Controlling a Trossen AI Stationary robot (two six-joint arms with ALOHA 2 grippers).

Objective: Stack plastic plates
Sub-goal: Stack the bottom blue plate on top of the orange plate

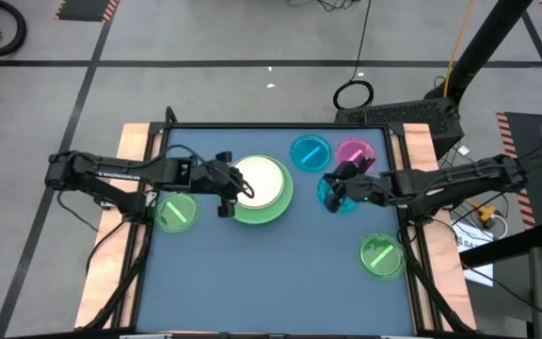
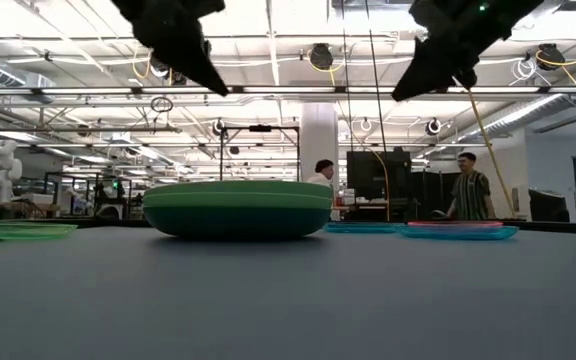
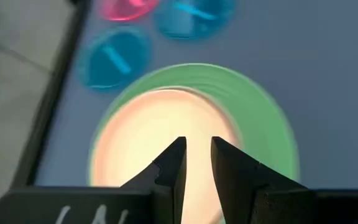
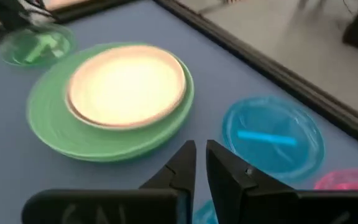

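— High view: straight down over the whole table (image 1: 280, 273). Low view: level at tabletop height, facing the room.
— Wrist views: close, looking past each arm's own fingers. Shared by all four: the green plate stack (image 1: 263, 188) (image 2: 238, 208) (image 3: 191, 143) (image 4: 114, 99).

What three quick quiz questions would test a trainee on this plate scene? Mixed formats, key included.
1. True or false: the cream plate sits on the light green plate.
2. Multiple choice: the right gripper hovers over which? A) a small blue plate B) the pink plate C) a striped green plate
3. How many small translucent plates lie on the table, counting the other blue plate and the other green plate?

Key: 1 true; 2 A; 3 five.
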